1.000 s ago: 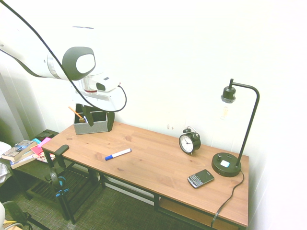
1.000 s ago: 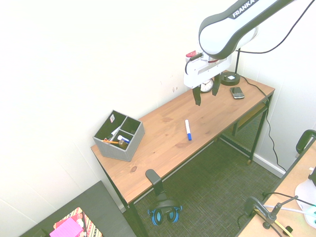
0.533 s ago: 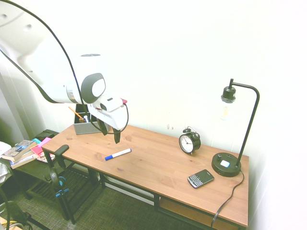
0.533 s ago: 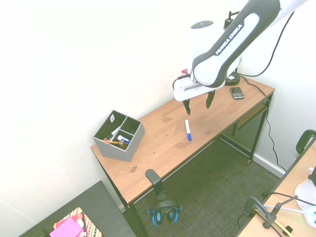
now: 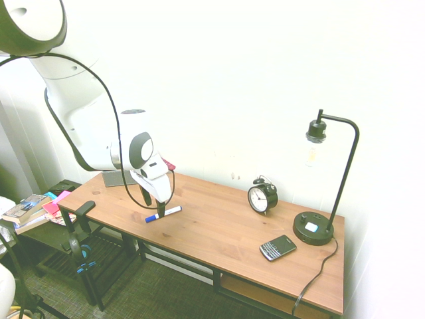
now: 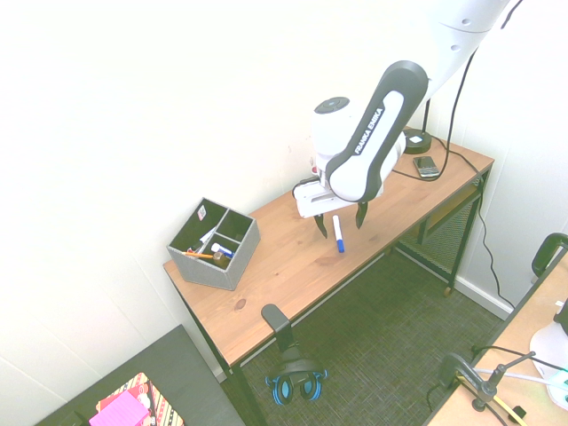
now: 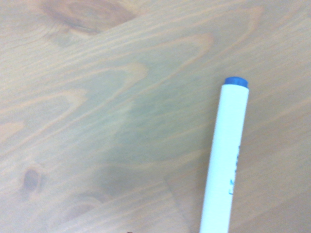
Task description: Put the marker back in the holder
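The marker [image 6: 338,233], a white barrel with a blue cap, lies flat on the wooden desk [image 6: 284,266] near its front edge. It also shows in the first exterior view [image 5: 163,214] and close up in the wrist view [image 7: 226,155]. My gripper [image 6: 340,222] hangs just above it, open, with one finger on each side of the barrel and not touching it. The grey holder [image 6: 217,264] stands at the desk's far end with pens and an orange pencil inside. In the first exterior view the arm hides most of the holder [image 5: 113,179].
An alarm clock [image 5: 262,196], a black phone [image 5: 277,247] and a black desk lamp [image 5: 313,229] stand at the other end of the desk. Headphones [image 6: 295,388] hang below the desk's front edge. Books [image 5: 25,209] lie on a low shelf beside the desk.
The arm has swung down and across from high above the desk, so the gripper now sits low over the marker. Its fingers stayed open. The marker has not moved.
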`<state>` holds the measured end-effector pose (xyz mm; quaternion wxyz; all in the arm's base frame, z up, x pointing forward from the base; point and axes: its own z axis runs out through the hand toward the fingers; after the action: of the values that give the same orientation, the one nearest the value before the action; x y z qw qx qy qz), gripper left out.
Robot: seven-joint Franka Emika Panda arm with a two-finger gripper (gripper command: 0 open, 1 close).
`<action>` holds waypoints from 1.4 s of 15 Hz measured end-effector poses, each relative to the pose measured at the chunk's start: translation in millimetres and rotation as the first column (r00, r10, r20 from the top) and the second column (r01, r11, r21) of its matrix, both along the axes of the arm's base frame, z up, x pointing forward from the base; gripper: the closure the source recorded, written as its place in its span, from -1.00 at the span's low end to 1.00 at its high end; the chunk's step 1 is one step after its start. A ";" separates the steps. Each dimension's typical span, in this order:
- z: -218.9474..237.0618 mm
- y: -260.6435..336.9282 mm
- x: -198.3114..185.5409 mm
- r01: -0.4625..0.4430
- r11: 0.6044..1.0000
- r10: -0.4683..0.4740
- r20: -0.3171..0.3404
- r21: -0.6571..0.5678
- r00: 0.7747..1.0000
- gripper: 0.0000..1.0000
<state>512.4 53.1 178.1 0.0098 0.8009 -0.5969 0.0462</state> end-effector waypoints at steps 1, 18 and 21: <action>-5.1 2.0 2.1 0.004 1.000 -0.004 0.005 0.004 1.000 1.00; -22.6 0.4 12.3 0.012 1.000 -0.013 0.011 0.018 1.000 1.00; -21.8 -0.6 12.5 0.017 1.000 -0.017 0.011 0.023 1.000 1.00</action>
<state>524.9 52.5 156.3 -0.0025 0.7957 -0.6041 0.0436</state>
